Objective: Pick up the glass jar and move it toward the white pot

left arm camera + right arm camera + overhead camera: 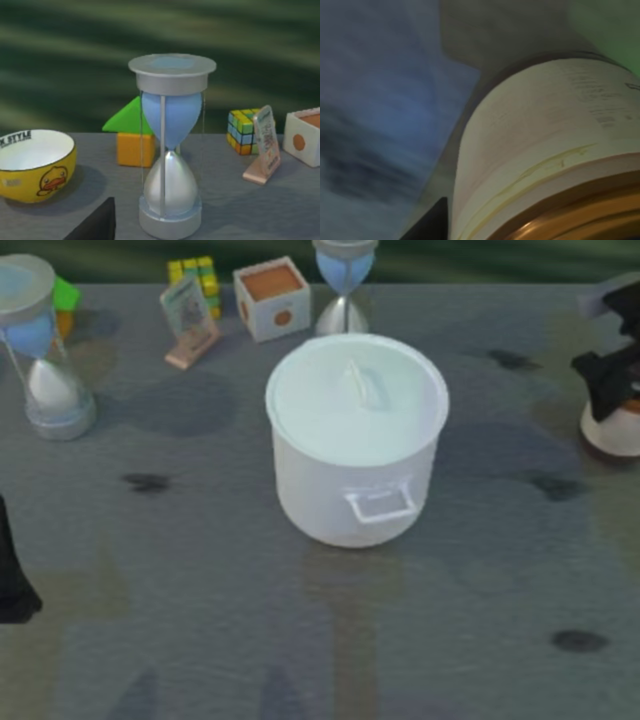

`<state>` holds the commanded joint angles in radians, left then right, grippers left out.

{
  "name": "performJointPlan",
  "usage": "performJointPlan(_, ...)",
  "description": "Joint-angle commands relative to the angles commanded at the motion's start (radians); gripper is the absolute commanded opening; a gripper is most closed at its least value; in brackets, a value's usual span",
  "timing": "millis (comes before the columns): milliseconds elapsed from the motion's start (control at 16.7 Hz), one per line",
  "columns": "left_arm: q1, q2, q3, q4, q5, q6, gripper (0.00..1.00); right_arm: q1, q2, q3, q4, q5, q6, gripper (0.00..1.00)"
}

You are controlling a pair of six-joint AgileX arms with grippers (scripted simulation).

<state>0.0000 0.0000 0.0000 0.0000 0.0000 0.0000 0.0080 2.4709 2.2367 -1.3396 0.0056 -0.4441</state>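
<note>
hourglass (171, 150) centre, upright | duck bowl (36, 165) beside | orange block (135, 149) behind | colour cube (243, 131) beyond

A mottled grey table (200, 570) stands before a blurred, dark green streaked backdrop (75, 60).

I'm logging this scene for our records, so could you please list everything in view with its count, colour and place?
white pot: one, white with lid, table centre.
glass jar: one, white label, orange band, right edge, under the right gripper.
hourglasses: two, blue and clear, far left and back centre.
white cube: one, orange top, back.
puzzle cube: one, multicoloured, back left.
card on stand: one, pinkish base, back left.
blocks: green wedge on orange cube, behind left hourglass.
bowl: one, yellow with duck, left.
table: one, grey.
left gripper: black, parked at left edge.
right gripper: black, over the jar.
</note>
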Motion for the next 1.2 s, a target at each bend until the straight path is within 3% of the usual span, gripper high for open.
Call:
performJointPlan(540, 0.000, 0.000, 0.000, 0.000, 0.000, 0.000, 1.00, 0.015, -0.429, -0.360, -0.058, -0.004, 0.002, 0.00)
performJointPlan(960, 0.000, 0.000, 0.000, 0.000, 0.000, 0.000, 1.00, 0.016, -0.444, -0.378, -0.063, -0.005, 0.018, 0.00)
performJointPlan(1200, 0.000, 0.000, 0.000, 0.000, 0.000, 0.000, 1.00, 0.073, -0.392, -0.344, -0.050, -0.007, 0.164, 0.00)
